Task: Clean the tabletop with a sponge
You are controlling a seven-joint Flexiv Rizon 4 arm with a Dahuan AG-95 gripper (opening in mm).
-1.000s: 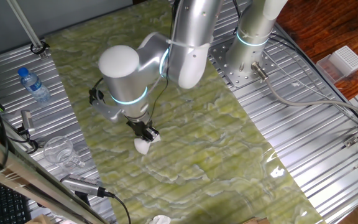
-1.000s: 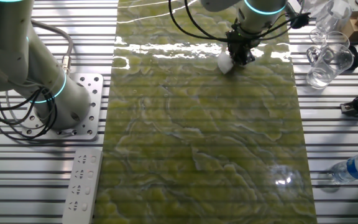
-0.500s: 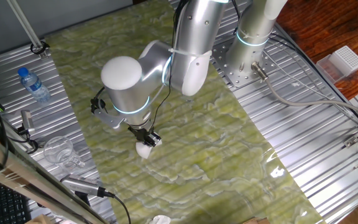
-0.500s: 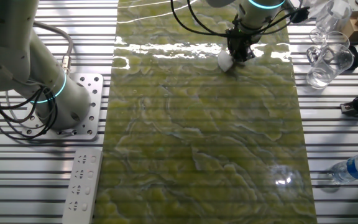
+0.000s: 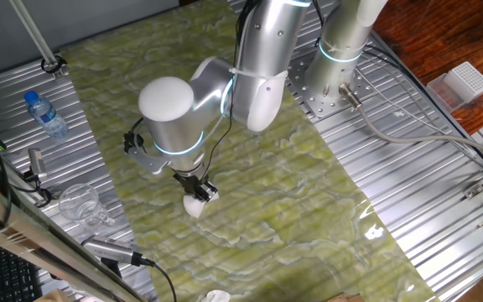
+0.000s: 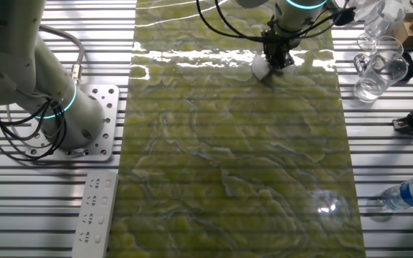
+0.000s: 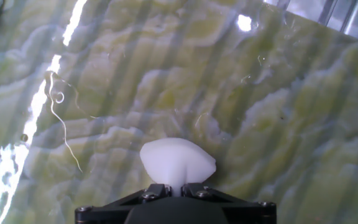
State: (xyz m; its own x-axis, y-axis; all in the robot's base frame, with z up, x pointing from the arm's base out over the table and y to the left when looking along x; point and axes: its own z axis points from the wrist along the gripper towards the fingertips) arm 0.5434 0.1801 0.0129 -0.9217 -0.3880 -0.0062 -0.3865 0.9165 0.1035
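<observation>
The tabletop (image 5: 250,184) is a long glossy yellow-green sheet with pale wavy veins; it also shows in the other fixed view (image 6: 235,143) and fills the hand view (image 7: 278,112). My black gripper (image 5: 199,192) is shut on the white sponge (image 5: 194,205) and presses it onto the sheet near its edge by the glassware. In the other fixed view the gripper (image 6: 277,59) holds the sponge (image 6: 261,69) at the far end of the sheet. In the hand view the sponge (image 7: 177,163) bulges out from between the pinching jaws (image 7: 173,190).
A water bottle (image 5: 46,114) and a glass jug (image 5: 80,202) stand on the ribbed metal beside the sheet. A second arm's base (image 5: 338,63) is bolted at the far side. A white ridged box (image 5: 465,82) sits at the right. A white scrap (image 5: 216,295) lies at the sheet's near end.
The gripper has slid the sponge a short way along the sheet toward its near end in the first fixed view. Its grip on the sponge is unchanged.
</observation>
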